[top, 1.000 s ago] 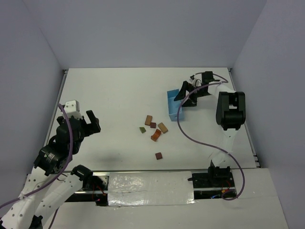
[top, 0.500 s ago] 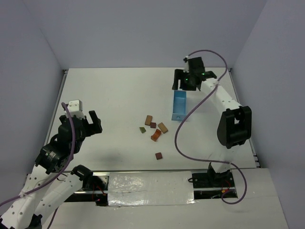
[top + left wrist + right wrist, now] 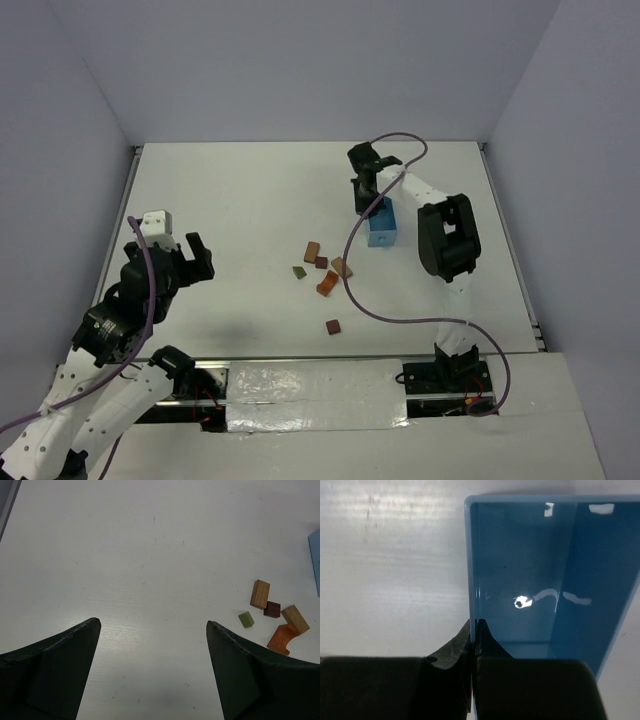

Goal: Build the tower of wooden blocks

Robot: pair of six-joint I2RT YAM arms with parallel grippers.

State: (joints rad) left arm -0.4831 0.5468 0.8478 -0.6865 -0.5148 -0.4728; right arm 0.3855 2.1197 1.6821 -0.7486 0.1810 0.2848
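- The left tool (image 3: 185,262) hangs over the left side of the desk (image 3: 230,200). Its jaws are wide apart with nothing between them, as in both earlier pictures, and it has shifted only slightly since a second ago.
- The blocks (image 3: 272,609) lie loose on the middle of the desk, in the same spots as before.
- Five blocks sit close together: the green block (image 3: 299,271), a tan block (image 3: 312,251), the dark block (image 3: 321,262), the orange block (image 3: 327,283) and a second tan block (image 3: 341,266).
- The brown block (image 3: 333,327) lies apart from these, nearer the arms.
- The cable (image 3: 352,235) now falls across the second tan block. A second ago it hung to the right of the group.
- The right tool (image 3: 368,195) has swung left. It used to reach in from the right and now stands at the far end of the tray (image 3: 381,225).
- In the wrist view the right tool's jaws are narrow and pinch the tray's left wall (image 3: 469,555).
- The tray sits a little further right than a second ago and looks shorter from above. Half a second ago it looked long and slanted. Whether it touches the desk I cannot tell.
- The right arm (image 3: 445,235) has also moved left, from near the right edge of the desk.
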